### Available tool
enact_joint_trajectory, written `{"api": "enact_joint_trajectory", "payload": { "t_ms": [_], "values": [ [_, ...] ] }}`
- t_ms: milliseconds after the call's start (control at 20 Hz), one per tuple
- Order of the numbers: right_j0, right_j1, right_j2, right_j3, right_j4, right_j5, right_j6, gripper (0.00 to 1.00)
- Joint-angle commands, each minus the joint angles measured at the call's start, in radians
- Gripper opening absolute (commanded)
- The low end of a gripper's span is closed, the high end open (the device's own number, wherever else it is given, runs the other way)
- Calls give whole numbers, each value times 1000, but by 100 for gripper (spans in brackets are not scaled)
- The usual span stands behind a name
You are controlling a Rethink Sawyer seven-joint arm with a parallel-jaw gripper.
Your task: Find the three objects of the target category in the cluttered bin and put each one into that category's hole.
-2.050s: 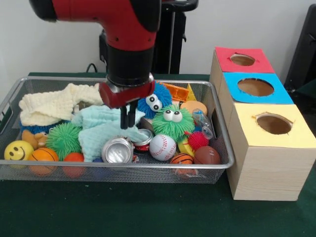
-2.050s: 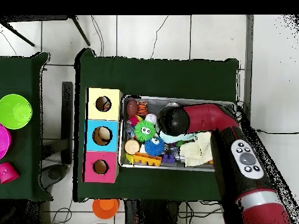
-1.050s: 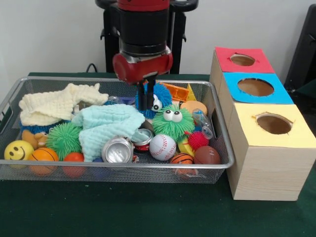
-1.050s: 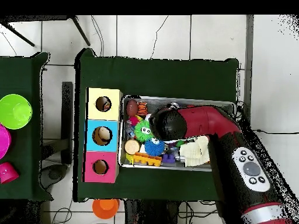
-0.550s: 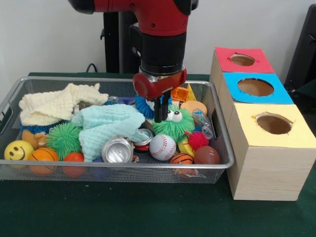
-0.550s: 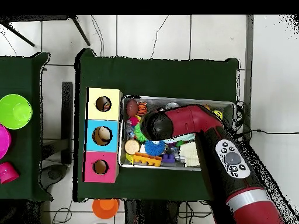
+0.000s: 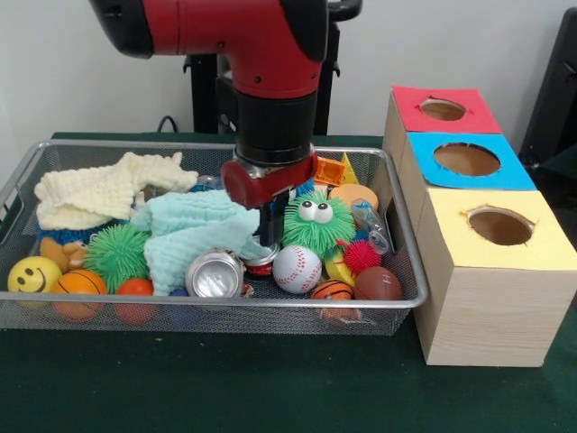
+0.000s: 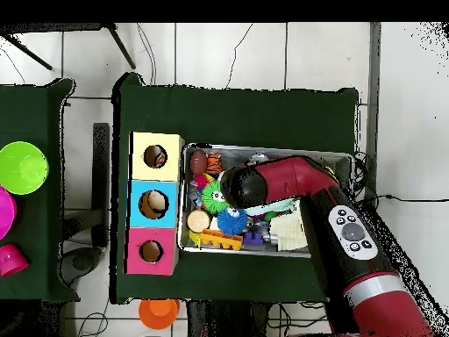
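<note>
The wire mesh bin point(image 7: 225, 305) stands on the green table, full of toys and cloths; it also shows in the overhead view point(image 8: 263, 147). No printed cloth bundle shows in either view; they are hidden or out of view. My gripper point(image 7: 273, 236) reaches down into the bin's middle, between the mint cloth point(image 7: 194, 230) and a green fuzzy ball with eyes point(image 7: 315, 225). In the overhead view the red arm point(image 8: 263, 184) covers it. The yellow-ringed hole point(image 7: 500, 225) is in the nearest, largest wooden box, to the right of the bin, and shows overhead point(image 8: 155, 156).
A cream cloth point(image 7: 99, 189) lies at the bin's back left. A crushed can point(image 7: 215, 273), a baseball point(image 7: 297, 268) and several small balls lie along the front. The blue-ringed hole point(image 7: 466, 160) and red-ringed hole point(image 7: 443, 109) are behind the yellow one.
In the front view the arm has moved right, from over the mint cloth to beside the green fuzzy ball. It now hides the blue fuzzy ball.
</note>
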State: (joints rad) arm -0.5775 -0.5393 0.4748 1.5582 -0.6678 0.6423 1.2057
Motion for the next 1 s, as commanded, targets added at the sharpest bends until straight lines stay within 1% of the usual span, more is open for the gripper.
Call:
{"api": "enact_joint_trajectory", "payload": {
  "t_ms": [50, 200, 350, 500, 650, 1000],
  "values": [
    [-82, 108, 61, -49, -34, -47, -123, 0],
    [-99, 159, 80, -56, -36, -50, -136, 0],
    [-89, 180, 65, -77, -65, -47, -134, 0],
    [-91, 200, 65, -102, -49, -13, -128, 0],
    [-101, 232, 75, -126, -50, -22, -137, 0],
    [-113, 239, 88, -130, -53, -36, -129, 0]
  ]
}}
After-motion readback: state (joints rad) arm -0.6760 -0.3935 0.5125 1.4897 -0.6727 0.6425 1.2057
